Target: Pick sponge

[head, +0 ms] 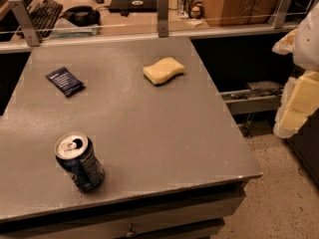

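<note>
Pale yellow, wavy-sided foam sponge [163,70] sits flat toward the far side of the grey table [164,148], nothing touching it. The robot's pale yellow blocky gripper [298,103] hangs off the table's right edge, well apart from the sponge; it is open and empty. Blue drink can [79,162] stands near-left, dark packet [65,81] lies far-left.
</note>
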`<state>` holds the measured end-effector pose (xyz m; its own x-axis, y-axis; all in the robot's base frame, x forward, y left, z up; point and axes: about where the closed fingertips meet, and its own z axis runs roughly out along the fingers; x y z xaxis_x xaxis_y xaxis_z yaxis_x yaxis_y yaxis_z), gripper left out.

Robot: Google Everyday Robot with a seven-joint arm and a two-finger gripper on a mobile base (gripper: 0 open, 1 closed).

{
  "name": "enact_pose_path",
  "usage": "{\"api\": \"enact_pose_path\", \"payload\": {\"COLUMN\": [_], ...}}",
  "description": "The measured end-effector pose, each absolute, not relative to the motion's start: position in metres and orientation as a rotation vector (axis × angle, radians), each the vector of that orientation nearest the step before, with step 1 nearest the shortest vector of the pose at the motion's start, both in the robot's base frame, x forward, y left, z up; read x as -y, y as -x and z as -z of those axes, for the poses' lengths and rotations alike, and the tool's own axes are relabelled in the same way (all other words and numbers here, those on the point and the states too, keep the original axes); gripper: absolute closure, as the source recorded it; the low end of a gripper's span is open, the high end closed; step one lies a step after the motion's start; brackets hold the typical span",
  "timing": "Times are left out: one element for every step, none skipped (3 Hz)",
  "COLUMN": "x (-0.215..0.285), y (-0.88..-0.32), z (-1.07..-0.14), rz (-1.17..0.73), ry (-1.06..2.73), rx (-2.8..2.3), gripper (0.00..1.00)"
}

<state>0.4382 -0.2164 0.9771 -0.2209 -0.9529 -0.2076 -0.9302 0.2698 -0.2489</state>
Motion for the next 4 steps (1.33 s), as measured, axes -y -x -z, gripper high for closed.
{"api": "enact_pose_path", "payload": {"x": [0.216,0.203,0.169,0.122], "y": [-0.438,-0.46,-0.513,-0.58], "z": [-0.977,-0.971,-0.952,-0.924], "rz": [0.102,0.054,-0.035,-0.12], "ry": [1.723,1.734,1.758,1.773], "rx": [-2.229,-2.158,-2.043,-1.915], "gripper": [0.0,0.0,0.0,0.0]}}
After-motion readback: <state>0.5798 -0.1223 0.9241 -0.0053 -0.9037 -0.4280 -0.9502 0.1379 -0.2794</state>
